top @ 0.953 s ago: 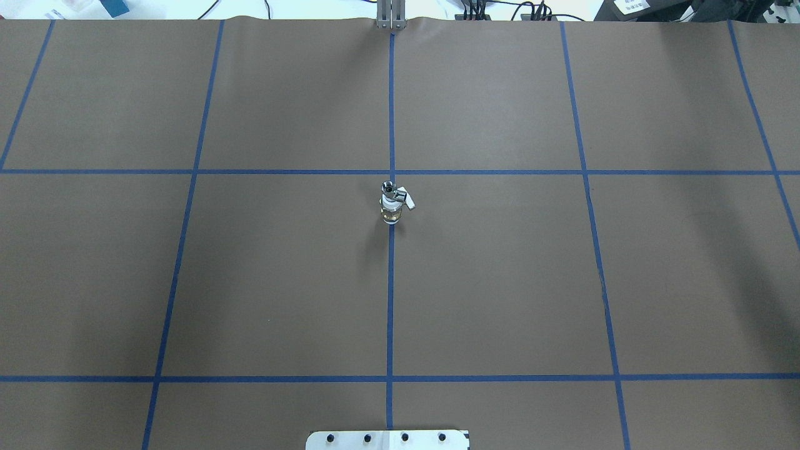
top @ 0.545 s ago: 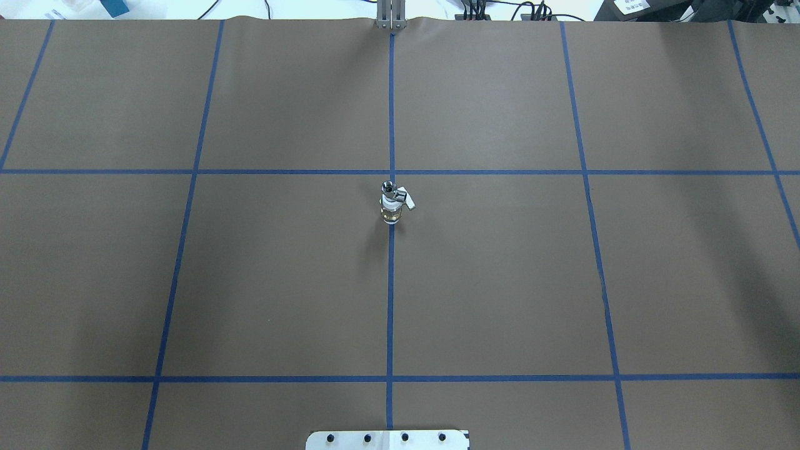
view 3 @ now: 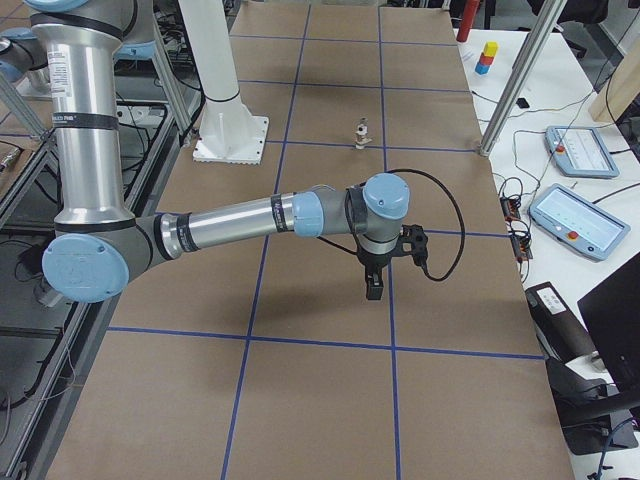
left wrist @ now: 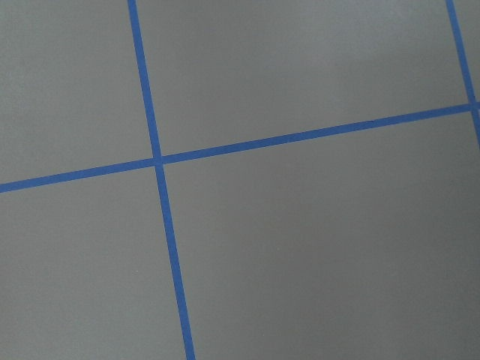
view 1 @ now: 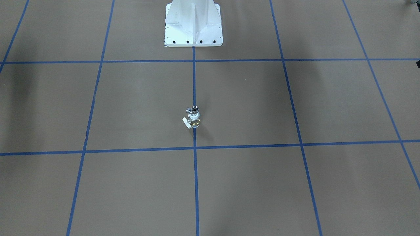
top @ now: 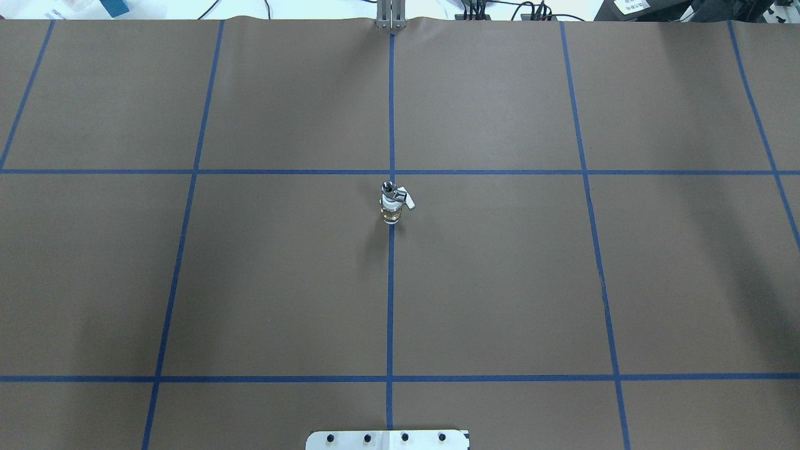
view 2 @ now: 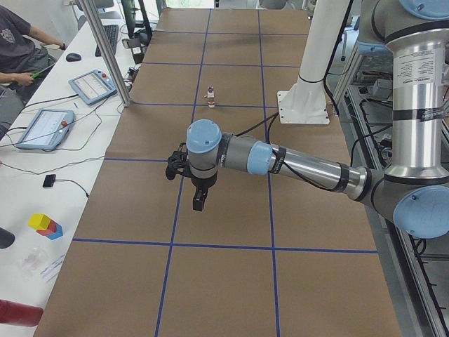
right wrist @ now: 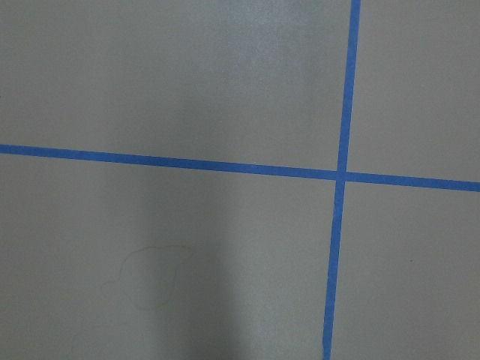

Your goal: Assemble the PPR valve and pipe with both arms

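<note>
— Apparently nothing shifted: PPR valve (top: 392,211) stood upright on the centre tape line (top: 390,300), pipe (top: 389,187) seated on top.
— Grippers?
— Left gripper (view 2: 199,203), right gripper (view 3: 373,288) parked far from it; opening cannot be told. Assembly judged finished.

left claw (view 2: 199,204) pointing down, high over table; right claw (view 3: 374,290) alike

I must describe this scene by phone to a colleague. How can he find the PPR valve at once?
From the white pedestal, follow the blue tape line across the table, past the first crossing. The PPR valve stands upright on that line. Unlike the all-silver pipe on top of it, it has white rings, a brass-coloured middle and a white side handle.
</note>
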